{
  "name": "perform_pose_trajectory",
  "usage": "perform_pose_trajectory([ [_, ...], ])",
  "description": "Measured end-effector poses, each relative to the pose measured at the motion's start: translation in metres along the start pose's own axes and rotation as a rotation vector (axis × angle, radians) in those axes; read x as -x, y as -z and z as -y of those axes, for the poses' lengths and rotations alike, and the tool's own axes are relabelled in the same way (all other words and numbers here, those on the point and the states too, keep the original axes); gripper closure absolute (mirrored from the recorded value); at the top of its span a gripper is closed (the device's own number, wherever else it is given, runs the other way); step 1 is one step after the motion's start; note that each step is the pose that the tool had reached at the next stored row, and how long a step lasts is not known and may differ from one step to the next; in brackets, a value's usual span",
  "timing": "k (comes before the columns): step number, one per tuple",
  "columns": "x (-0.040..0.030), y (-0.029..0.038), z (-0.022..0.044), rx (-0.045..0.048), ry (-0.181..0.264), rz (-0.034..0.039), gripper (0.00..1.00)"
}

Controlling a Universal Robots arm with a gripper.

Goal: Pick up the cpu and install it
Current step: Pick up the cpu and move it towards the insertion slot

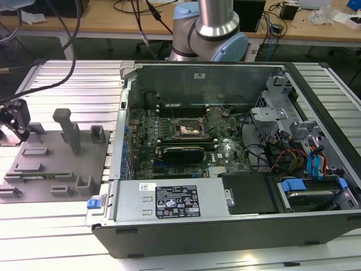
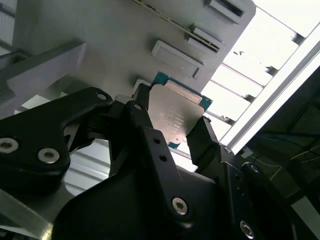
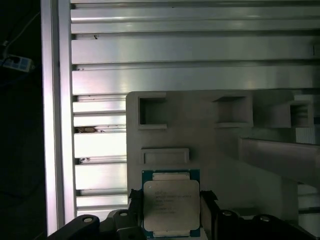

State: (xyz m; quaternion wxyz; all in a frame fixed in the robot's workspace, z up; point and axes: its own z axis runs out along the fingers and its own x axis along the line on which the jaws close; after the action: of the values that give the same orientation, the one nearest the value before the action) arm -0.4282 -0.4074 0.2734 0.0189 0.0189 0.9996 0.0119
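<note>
A slatted metal table (image 1: 56, 73) carried everything. On it, towards the exterior view's right, lay an open computer case (image 1: 186, 237) with its motherboard (image 1: 225, 152) exposed and a dark, metal-framed socket (image 1: 189, 129) near the middle of the board. The robot arm (image 1: 217, 22) rose behind the case. On the exterior view's left sat a grey fixture plate (image 1: 39, 164) with raised blocks and slots, and a long green memory stick (image 1: 34, 176) lay in one slot. The claw (image 1: 14, 121) stood at the far end of that plate, well apart from the case. In both wrist views the claw (image 3: 171, 200) (image 2: 172, 117) was closed on the cpu (image 3: 171, 207) (image 2: 175, 120), with a black finger (image 3: 207, 200) (image 2: 202, 137) pressed against each of two opposite edges and the silver top facing the cameras. The cpu was over the grey plate, lifted clear of it.
</note>
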Motion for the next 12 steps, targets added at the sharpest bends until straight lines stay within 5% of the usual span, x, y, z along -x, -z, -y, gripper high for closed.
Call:
perform_pose_trajectory([
  [12,0.0006,0.0171,-0.0012,0.0,0.0,0.0007,0.45],
])
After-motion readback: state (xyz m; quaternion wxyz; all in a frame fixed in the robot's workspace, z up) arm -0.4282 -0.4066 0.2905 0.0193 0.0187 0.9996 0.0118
